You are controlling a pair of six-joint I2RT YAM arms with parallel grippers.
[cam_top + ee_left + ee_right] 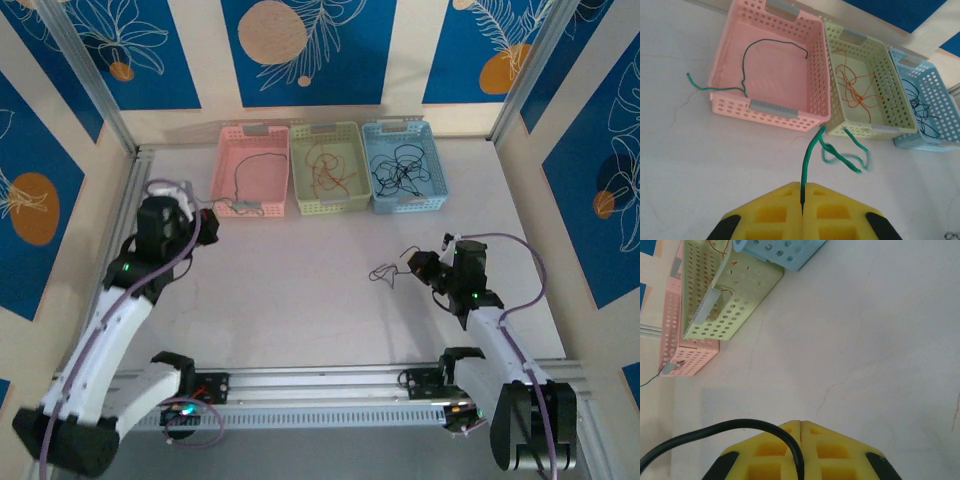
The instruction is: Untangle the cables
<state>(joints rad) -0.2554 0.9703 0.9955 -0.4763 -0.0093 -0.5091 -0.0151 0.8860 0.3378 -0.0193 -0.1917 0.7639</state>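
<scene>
The left gripper (pixel 801 192) is clenched on a green cable (pixel 809 150). This cable runs from between its jaws toward the baskets and ends in a loop twisted on itself, hanging in the air above the table (pixel 700 165). The right gripper (pixel 800 427) is clenched as well, on a black cable (pixel 740 424) that bends away to the left. In the top view this cable makes small loops just beside the gripper, near the middle of the table.

Farther back, three baskets stand side by side. The pink basket (pixel 805 120) holds one dark green cable (pixel 775 42), but it passes over the near rim and its end lies outside on the table. The yellow-green basket holds the orange-red cables (pixel 857 92) in a loose bundle. The blue basket (pixel 920 142) holds the black cables (pixel 920 107); if they are free of each other I cannot tell.

I judge the task as mostly done, because the colours are already separated. What is left seems to be the two cables in the grippers: the twist of the green one must be opened, and then each must go to its basket
</scene>
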